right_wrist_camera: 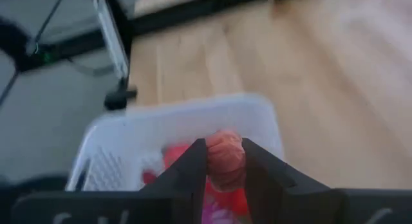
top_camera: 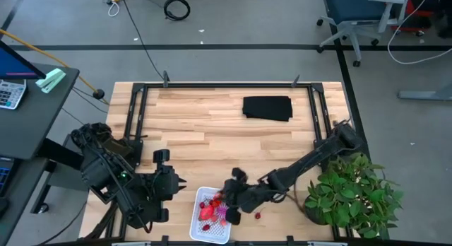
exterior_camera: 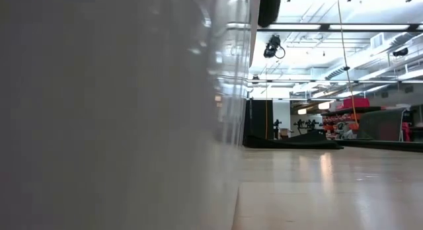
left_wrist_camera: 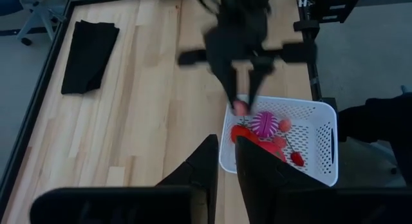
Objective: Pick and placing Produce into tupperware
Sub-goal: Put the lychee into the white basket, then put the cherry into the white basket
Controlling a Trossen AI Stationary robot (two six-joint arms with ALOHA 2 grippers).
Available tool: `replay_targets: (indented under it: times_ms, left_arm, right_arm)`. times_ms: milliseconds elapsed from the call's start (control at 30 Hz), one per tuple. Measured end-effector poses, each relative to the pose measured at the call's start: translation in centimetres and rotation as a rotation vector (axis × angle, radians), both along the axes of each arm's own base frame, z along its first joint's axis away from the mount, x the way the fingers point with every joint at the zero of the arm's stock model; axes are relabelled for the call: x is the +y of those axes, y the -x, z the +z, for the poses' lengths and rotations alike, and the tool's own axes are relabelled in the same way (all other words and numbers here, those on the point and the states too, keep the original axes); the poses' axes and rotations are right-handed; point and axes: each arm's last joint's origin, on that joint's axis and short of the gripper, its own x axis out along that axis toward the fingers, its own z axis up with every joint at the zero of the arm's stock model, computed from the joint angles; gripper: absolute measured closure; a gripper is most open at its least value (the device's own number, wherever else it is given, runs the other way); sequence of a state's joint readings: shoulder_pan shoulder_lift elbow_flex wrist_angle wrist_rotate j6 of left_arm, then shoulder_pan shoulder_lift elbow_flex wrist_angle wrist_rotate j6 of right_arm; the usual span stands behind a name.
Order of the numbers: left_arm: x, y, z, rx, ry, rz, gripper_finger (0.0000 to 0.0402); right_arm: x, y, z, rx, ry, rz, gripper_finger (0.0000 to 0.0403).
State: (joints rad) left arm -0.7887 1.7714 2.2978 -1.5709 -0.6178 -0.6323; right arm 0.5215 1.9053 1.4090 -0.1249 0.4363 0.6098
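**Pink piece held just over the container's edge**

A small pink-red piece of produce (right_wrist_camera: pixel 224 156) sat pinched between the right gripper's (right_wrist_camera: pixel 224 161) fingers, which were closed snugly on it. It hung directly above the tupperware (top_camera: pixel 231 232), at the rim nearest that arm, with several red pieces and the spiky purple piece (left_wrist_camera: pixel 264 123) already inside. The container's long axis ran away from the table's front edge. One red piece (top_camera: pixel 258 215) lay beside the tupperware. The left gripper (left_wrist_camera: pixel 222 161) waited near the tupperware, nearly closed and empty.
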Motion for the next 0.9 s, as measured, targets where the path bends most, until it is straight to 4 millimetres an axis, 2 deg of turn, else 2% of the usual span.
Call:
replay_targets:
  times_ms: [133, 200, 367, 500, 700, 900]
  left_arm:
    - [0.0, 0.0, 0.0, -0.013, -0.006, 0.016, 0.0345]
    - [0.1, 0.0, 0.1, -0.025, -0.017, 0.027, 0.0348]
    - [0.1, -0.1, 0.1, -0.032, -0.030, 0.028, 0.0350]
    - [0.1, -0.1, 0.1, -0.032, -0.030, 0.028, 0.0344]
    - [0.1, -0.1, 0.1, -0.032, -0.032, 0.026, 0.0340]
    - [0.5, -0.4, 0.1, -0.033, -0.066, 0.022, 0.0347]
  right_arm:
    - [0.2, -1.2, -3.3, 0.081, -0.045, 0.065, 0.0312]
    - [0.2, -1.8, -4.1, 0.108, -0.059, 0.089, 0.0311]
    - [0.2, -3.3, -3.8, 0.112, 0.002, 0.154, 0.0311]
    - [0.0, -3.2, -3.7, 0.157, 0.087, 0.182, 0.0304]
    - [-0.3, -2.8, -4.6, 0.240, 0.087, 0.158, 0.0263]
    - [-0.3, -2.9, -4.6, 0.241, 0.087, 0.150, 0.0228]
